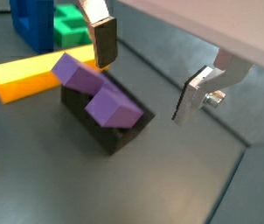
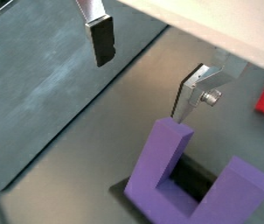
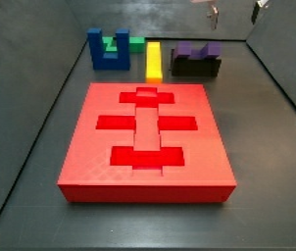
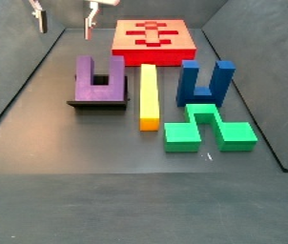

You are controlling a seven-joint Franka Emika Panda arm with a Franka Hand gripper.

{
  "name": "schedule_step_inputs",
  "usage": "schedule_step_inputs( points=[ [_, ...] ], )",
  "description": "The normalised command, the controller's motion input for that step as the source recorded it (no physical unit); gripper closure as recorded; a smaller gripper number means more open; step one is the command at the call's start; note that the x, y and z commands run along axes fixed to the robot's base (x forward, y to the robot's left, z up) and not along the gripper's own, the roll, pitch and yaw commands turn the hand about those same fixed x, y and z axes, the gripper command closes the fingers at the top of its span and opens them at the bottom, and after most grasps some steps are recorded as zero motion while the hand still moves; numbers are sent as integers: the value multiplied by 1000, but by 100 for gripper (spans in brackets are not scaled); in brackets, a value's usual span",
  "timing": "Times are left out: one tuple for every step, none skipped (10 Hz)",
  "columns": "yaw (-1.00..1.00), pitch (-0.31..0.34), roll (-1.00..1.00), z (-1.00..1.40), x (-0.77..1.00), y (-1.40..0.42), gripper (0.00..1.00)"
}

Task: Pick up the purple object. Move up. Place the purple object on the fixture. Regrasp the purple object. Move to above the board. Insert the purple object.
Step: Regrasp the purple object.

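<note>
The purple object (image 4: 98, 77) is a chunky U-shaped block with two square prongs pointing up. It sits on the fixture (image 4: 95, 102), a small black low box just beside the yellow bar (image 4: 148, 95). The gripper (image 4: 65, 14) hangs above them with its fingers apart, holding nothing. The board (image 3: 147, 139), a big flat red slab with brighter red cross slots, lies close to the end of the yellow bar, and its slots look bare.

Gripper (image 1: 152, 68): silver plates, prob. dark pads.
</note>
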Motion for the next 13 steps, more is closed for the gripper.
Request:
schedule_step_inputs(
  points=[
    [311, 243, 1000, 49, 57, 0, 0],
    [311, 280, 1000, 54, 11, -14, 0],
    [311, 251, 1000, 0, 0, -111, 0],
    [311, 169, 1000, 0, 66, -151, 0],
    [311, 160, 1000, 0, 74, -137, 0],
    [303, 197, 1000, 0, 23, -154, 0],
    [274, 246, 1000, -69, 0, -260, 0],
    [157, 154, 769, -414, 14, -383, 0],
    [297, 283, 409, -560, 26, -129, 0],
    [477, 220, 260, -471, 0, -26, 0],
    [466, 243, 234, -383, 3, 0, 0],
    [460, 246, 231, -280, 83, 0, 0],
    [454, 297, 309, -237, 189, 0, 0]
  ],
)
